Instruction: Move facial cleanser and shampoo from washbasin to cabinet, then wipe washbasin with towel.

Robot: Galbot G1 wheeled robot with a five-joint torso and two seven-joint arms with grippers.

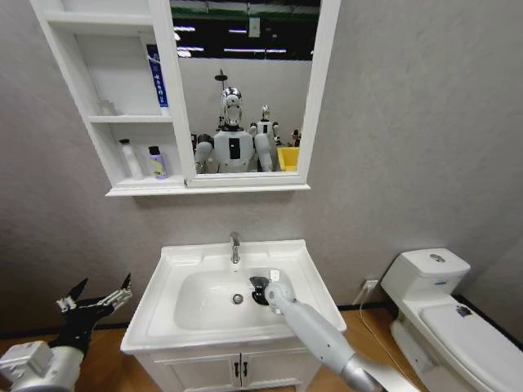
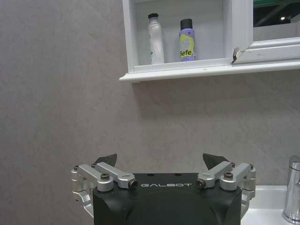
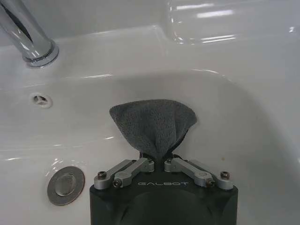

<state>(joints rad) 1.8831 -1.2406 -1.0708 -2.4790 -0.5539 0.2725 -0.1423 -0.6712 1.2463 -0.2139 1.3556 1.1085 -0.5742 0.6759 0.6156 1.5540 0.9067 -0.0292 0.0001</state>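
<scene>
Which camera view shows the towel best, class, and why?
The right wrist view: the dark grey towel fans out unobstructed, pinched in the right gripper jaws against the washbasin bowl. The head view shows it as a small dark patch beside the drain. In the left wrist view it cannot be made out.

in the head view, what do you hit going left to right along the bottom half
left end effector, open and held beside the basin → washbasin → drain → towel pinched in the right end effector inside the bowl → wall socket → toilet
</scene>
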